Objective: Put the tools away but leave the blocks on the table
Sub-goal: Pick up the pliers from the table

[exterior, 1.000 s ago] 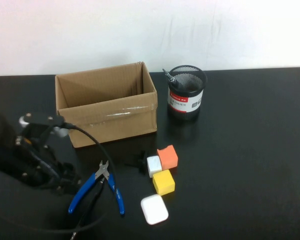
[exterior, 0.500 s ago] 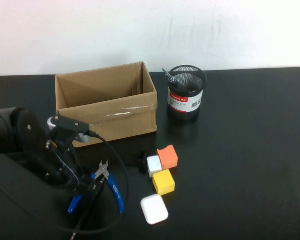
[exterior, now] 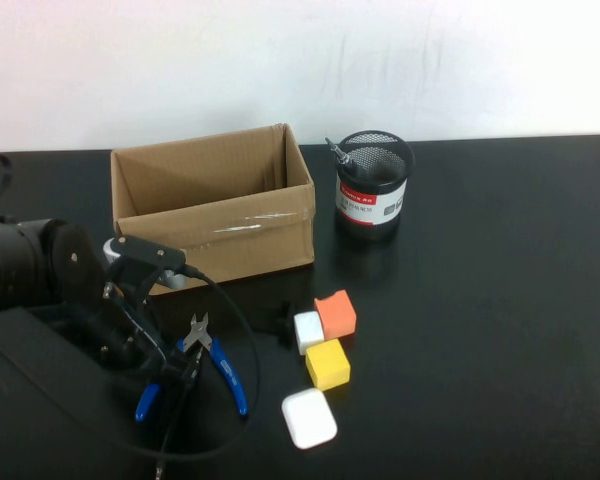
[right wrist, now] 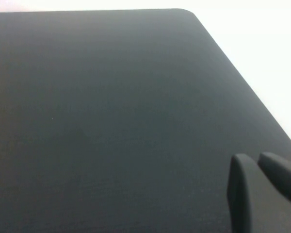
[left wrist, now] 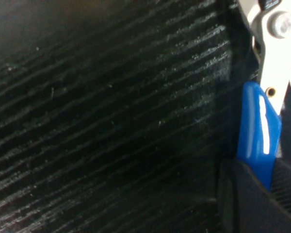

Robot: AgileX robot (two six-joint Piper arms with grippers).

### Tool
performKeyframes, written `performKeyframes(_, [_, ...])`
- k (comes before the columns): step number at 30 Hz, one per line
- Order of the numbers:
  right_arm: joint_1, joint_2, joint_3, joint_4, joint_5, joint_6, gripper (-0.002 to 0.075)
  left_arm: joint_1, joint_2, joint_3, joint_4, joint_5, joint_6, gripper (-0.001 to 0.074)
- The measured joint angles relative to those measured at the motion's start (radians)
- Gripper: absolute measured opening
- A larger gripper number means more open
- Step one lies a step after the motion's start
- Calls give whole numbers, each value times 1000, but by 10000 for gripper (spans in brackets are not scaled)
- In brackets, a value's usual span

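Blue handles of the cutting pliers (exterior: 202, 360) lie on the black table (exterior: 500, 300), nearest to you on the left, and your left gripper (exterior: 175, 368) is down on them. In the left wrist view one blue handle (left wrist: 258, 131) goes in between the dark fingers (left wrist: 242, 204), so the claw seems to be closing around that single handle, but I cannot tell whether it really grips.

If you lift now with only one handle held, the pliers can swing open or slip out. The arm's black cable (exterior: 235, 330) loops just beside the handles and could catch them. The white rounded case (exterior: 308, 418) and the yellow block (exterior: 327, 364) are near, so a swinging tool may push them.

A little farther are the white block (exterior: 308, 331) and the orange block (exterior: 335, 314), touching each other.

At the back stands the cardboard box (exterior: 212, 215), open at the top; its floor is hidden from you. Next to it, the black mesh cup (exterior: 373, 185) already holds one slim metal-tipped tool (exterior: 337, 152).

Your right gripper (right wrist: 262, 194) is parked over bare table near its corner, fingers nearly together, holding nothing.
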Motion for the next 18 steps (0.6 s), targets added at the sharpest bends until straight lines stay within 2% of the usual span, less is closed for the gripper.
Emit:
performKeyframes(7, [0,0,0,0,0,0,-9,-15,-24,6,4,-1,11,71])
performKeyframes(18, [0,0,0,0,0,0,-9,-179,-284,10,4,-24,39,70])
